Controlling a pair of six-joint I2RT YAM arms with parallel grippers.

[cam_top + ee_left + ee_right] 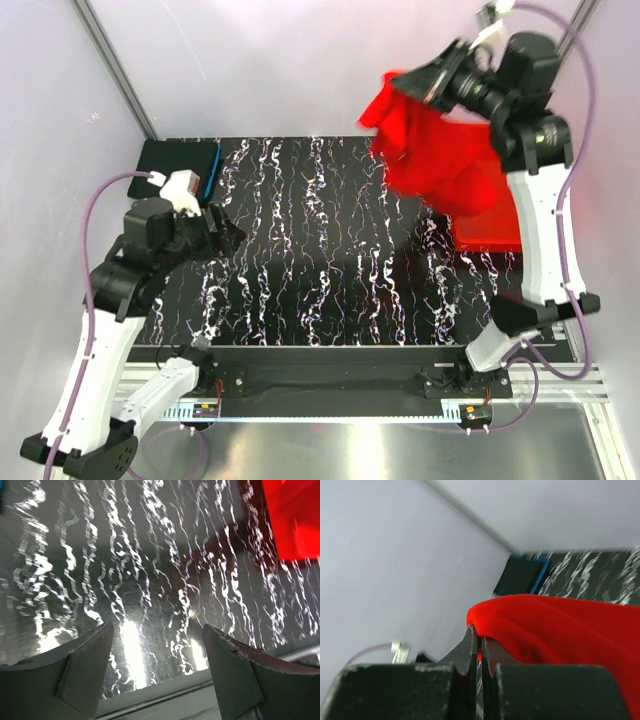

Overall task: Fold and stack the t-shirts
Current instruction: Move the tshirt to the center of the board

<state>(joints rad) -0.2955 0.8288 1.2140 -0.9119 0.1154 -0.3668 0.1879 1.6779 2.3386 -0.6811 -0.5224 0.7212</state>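
My right gripper [405, 85] is raised high at the back right, shut on the red t-shirt [440, 160], which hangs from it over the table and the red bin. In the right wrist view the red t-shirt [565, 630] bulges over my closed fingers [470, 650]. The folded black t-shirt with a blue edge [178, 165] lies at the table's back left corner; it also shows in the right wrist view [520, 575]. My left gripper [232, 232] is open and empty, raised over the left side of the table [150, 580].
The rigid red plastic bin [490, 235] stands at the right side of the black marbled table [320, 260], partly behind the hanging shirt; its corner shows in the left wrist view [295, 520]. Walls close off the back and sides.
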